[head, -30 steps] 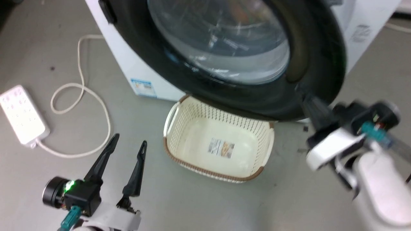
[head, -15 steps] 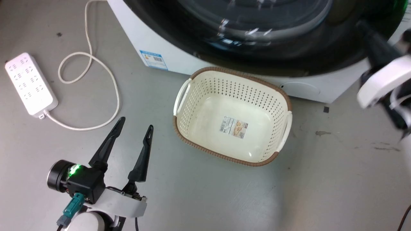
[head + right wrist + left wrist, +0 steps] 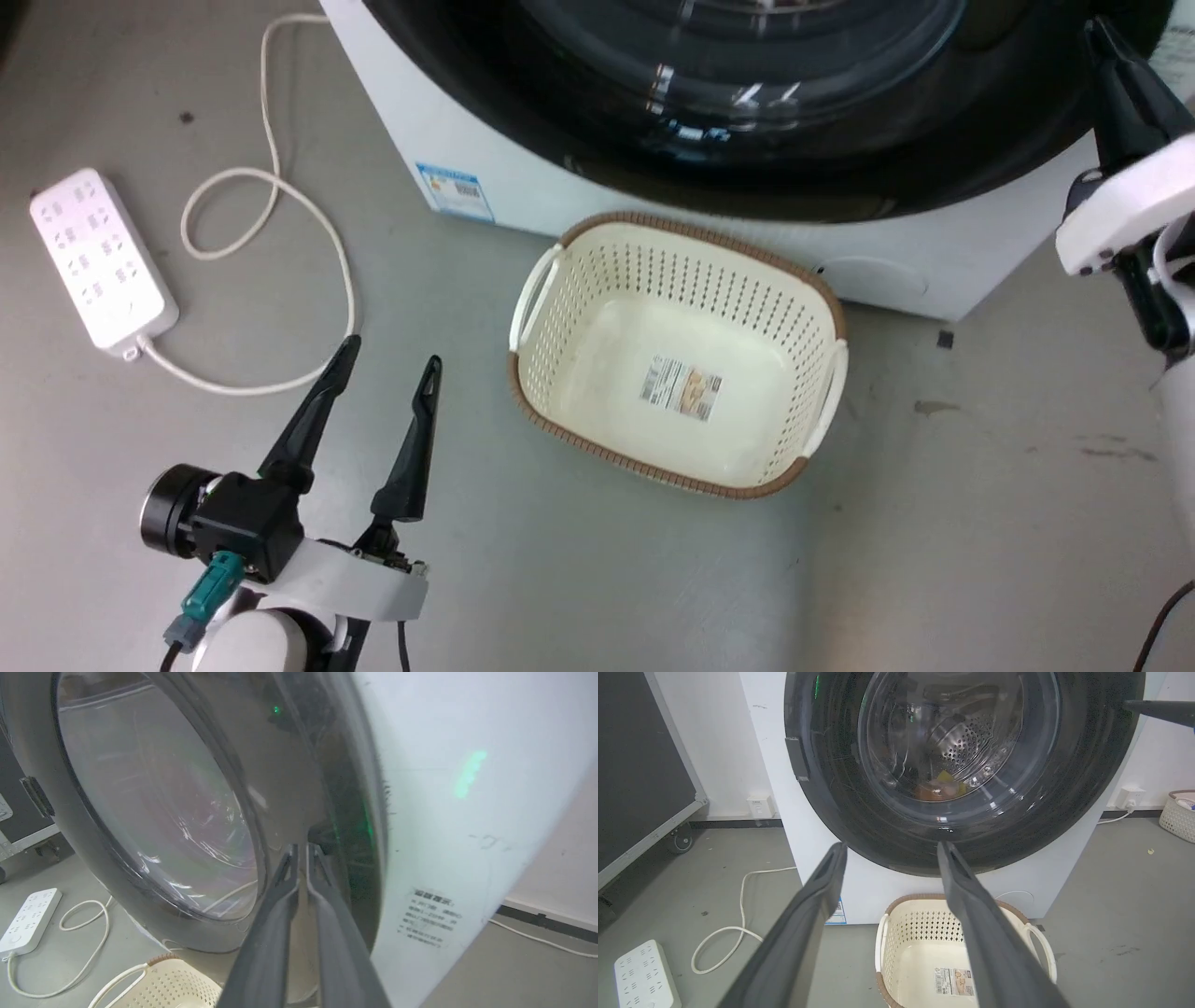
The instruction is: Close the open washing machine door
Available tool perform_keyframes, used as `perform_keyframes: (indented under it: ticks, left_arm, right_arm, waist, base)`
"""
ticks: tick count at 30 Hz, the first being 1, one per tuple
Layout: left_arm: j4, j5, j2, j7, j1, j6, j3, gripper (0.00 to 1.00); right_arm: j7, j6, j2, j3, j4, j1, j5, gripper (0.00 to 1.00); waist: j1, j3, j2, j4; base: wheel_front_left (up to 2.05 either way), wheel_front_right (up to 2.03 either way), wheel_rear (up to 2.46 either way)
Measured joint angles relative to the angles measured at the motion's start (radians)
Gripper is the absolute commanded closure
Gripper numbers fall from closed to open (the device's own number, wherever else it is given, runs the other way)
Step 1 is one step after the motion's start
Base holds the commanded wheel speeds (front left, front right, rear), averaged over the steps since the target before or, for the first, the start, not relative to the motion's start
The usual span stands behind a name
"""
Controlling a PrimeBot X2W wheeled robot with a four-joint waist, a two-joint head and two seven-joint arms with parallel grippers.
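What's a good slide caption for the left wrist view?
Open left gripper facing the glossy black round washing machine door, cream perforated plastic basket below it.

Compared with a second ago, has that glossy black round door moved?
Yes. The glossy black round washing machine door has swung toward the white machine front; it overhung the cream perforated basket then, which now lies fully uncovered.
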Motion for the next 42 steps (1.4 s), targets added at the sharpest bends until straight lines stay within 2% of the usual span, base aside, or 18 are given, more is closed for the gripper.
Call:
perform_keyframes:
  ticks: [1, 10, 14, 22, 27, 32, 39, 40, 42]
  left_arm:
    - [0.005, -0.001, -0.003, 0.0, 0.001, 0.0, 0.005, 0.0]
    - [0.053, 0.003, -0.011, 0.0, 0.061, 0.01, 0.041, 0.0]
    - [0.072, 0.003, -0.019, 0.0, 0.097, 0.019, 0.045, 0.0]
    - [0.092, 0.002, -0.022, 0.0, 0.153, 0.022, 0.037, 0.0]
    - [0.093, 0.002, -0.025, 0.0, 0.164, 0.022, 0.037, 0.0]
    - [0.102, -0.006, -0.029, 0.0, 0.165, 0.025, 0.039, 0.0]
    - [0.125, -0.017, -0.031, 0.0, 0.166, 0.025, 0.043, 0.0]
    - [0.128, -0.018, -0.032, 0.0, 0.166, 0.025, 0.043, 1.0]
    - [0.129, -0.018, -0.032, 0.001, 0.167, 0.025, 0.041, 1.0]
  right_arm:
    - [-0.02, -0.002, 0.0, 0.001, -0.002, 0.011, -0.001, 0.0]
    - [-0.122, -0.008, 0.037, 0.051, -0.125, 0.253, 0.006, 0.0]
    - [-0.135, -0.009, 0.085, 0.007, -0.235, 0.408, 0.0, 0.0]
    - [-0.143, -0.009, 0.198, -0.069, -0.462, 0.714, -0.132, 0.0]
    - [-0.143, -0.009, 0.232, -0.085, -0.57, 0.862, -0.176, 0.0]
    - [-0.143, -0.009, 0.236, -0.076, -0.601, 0.933, -0.164, 0.0]
    - [-0.143, -0.009, 0.236, -0.055, -0.594, 0.957, -0.165, 0.0]
    - [-0.143, -0.009, 0.236, -0.054, -0.594, 0.959, -0.165, 1.0]
    - [-0.143, -0.009, 0.236, -0.054, -0.594, 0.958, -0.165, 1.0]
  waist:
    - [0.0, -0.011, 0.0, -0.003]
    - [-0.0001, -0.144, 0.0001, -0.052]
    - [-0.0002, -0.212, 0.0, -0.082]
    - [-0.0004, -0.31, 0.0, -0.144]
    - [-0.0003, -0.331, 0.0, -0.163]
    - [-0.0001, -0.335, 0.0, -0.171]
    - [0.0, -0.339, 0.0, -0.171]
    - [-0.0001, -0.339, 0.0, -0.172]
    - [0.0, -0.338, 0.0, -0.172]
  base:
    - [0.0, 0.0, 0.0]
    - [0.0, 0.0, 0.0]
    - [0.0, 0.0, 0.0]
    - [0.0, 0.0, 0.0]
    - [0.0, 0.0, 0.0]
    - [0.0, 0.0, 0.0]
    - [0.0, 0.0, 0.0]
    - [0.0, 0.0, 0.0]
    - [0.0, 0.0, 0.0]
